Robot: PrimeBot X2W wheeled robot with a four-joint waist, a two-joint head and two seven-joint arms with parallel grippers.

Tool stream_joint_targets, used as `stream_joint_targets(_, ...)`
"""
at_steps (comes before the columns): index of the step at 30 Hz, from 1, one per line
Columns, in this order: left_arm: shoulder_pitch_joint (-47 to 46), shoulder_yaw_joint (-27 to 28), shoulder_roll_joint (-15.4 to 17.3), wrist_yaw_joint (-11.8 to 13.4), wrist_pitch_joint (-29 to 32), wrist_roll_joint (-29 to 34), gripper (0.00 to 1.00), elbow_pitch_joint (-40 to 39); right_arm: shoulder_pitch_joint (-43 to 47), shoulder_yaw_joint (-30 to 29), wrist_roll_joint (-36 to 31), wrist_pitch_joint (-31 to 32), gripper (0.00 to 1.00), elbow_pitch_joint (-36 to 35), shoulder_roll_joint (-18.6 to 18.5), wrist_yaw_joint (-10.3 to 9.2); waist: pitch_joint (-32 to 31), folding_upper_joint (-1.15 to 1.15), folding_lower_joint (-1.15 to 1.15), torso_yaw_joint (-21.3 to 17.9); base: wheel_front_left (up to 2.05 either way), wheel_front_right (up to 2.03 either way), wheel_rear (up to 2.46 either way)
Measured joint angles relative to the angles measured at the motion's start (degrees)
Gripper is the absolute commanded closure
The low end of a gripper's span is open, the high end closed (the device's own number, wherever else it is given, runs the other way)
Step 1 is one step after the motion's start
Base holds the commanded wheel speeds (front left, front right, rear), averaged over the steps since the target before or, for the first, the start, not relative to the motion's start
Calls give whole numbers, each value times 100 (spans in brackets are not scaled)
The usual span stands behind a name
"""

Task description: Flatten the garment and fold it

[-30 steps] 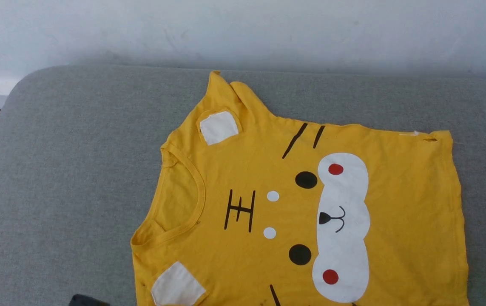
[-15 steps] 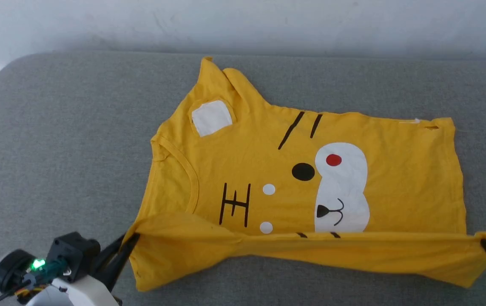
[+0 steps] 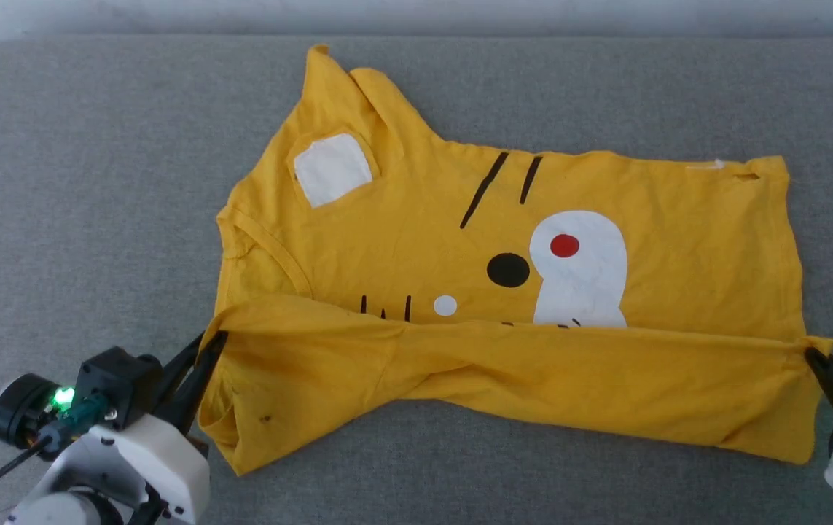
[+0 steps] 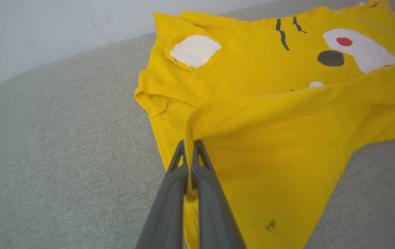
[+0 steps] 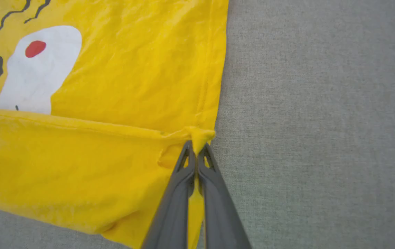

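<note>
We see our yellow T-shirt (image 3: 678, 240) lying across the middle of the grey fabric-covered surface (image 3: 81, 182), print side up, with its neckline toward our left and its hem toward our right. Our left end effector (image 3: 210, 341) is pressed together on the shirt's near edge at the shoulder end, and the left wrist view shows yellow cloth pinched between its two dark fingers (image 4: 169, 200). Our right end effector (image 3: 812, 355) is likewise clamped on the near corner of the hem, with a strip of fabric caught between its fingers (image 5: 214, 200). Between the two grips the near part of the shirt is doubled over toward the far side. Its taut edge runs in a nearly straight line that covers the lower half of the printed face. Beyond that line we make out a white patch (image 3: 580, 266) with a red spot (image 3: 564, 245), a black oval (image 3: 508, 270), two dark slanted strokes (image 3: 483, 189) and a white ear patch (image 3: 332, 169) below the far sleeve (image 3: 336, 87). A small dark mark (image 3: 265, 418) shows on the folded-over cloth near our left end effector.
</note>
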Motion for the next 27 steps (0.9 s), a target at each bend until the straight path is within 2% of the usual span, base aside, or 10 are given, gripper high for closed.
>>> stream_joint_targets(9,-700,-185,-337,-136,-168,11,100,936,-585,359,-67,-170,100,576,-31,-1,396,0,0,-11,0,0,0)
stream_joint_targets(10,-735,-221,-354,-167,-123,11,98,1028,-625,375,-69,-177,78,624,-31,0,413,0,0,0,0,0,0)
stream_joint_targets(11,-753,-238,-368,-177,-99,5,85,1098,-650,380,-68,-177,15,657,-31,0,422,0,0,13,0,0,0)
stream_joint_targets(12,-755,-235,-397,-174,-73,-24,58,1148,-675,375,-67,-186,0,679,-24,0,424,0,0,25,0,0,0)
stream_joint_targets(13,-755,-234,-426,-171,-46,-70,26,1185,-701,360,-67,-215,0,689,-16,0,418,0,0,34,0,0,0)
stream_joint_targets(14,-756,-235,-445,-172,-20,-108,0,1204,-722,357,-67,-229,0,693,-14,0,402,0,0,42,0,0,0)
stream_joint_targets(17,-755,-190,-478,-148,24,-233,0,1223,-721,309,-65,-259,0,672,-7,-1,312,0,-1,57,0,0,0)
stream_joint_targets(22,-703,-9,-544,34,-75,-414,0,1078,-655,198,-62,-377,0,414,29,-1,80,0,-1,70,0,0,0)
stream_joint_targets(24,-588,94,-601,153,-193,-472,0,912,-572,115,-70,-515,0,236,92,-1,-32,0,-1,74,0,0,0)
stream_joint_targets(27,-337,274,-732,459,-547,-457,0,659,-430,-76,-234,-876,0,-59,316,-1,-201,0,-2,83,0,0,0)
